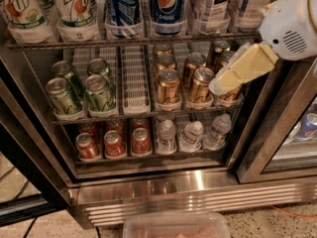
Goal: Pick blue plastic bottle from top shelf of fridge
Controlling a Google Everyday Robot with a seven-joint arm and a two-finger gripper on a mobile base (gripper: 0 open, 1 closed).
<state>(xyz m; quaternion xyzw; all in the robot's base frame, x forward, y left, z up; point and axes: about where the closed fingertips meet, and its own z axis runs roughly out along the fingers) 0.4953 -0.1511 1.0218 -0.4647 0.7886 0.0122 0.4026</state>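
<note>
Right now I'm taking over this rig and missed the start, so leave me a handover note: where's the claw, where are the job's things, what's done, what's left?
Claw: at the right, in front of the gold cans, below the top shelf. It touches no bottle.
Blue plastic bottle: standing on the top shelf, right of the 7UP bottles, with a twin bottle on its other side.
Fridge: open.
Done: the claw is at the fridge.
Left: raise the claw to the bottle, grasp it, draw it out.
</note>
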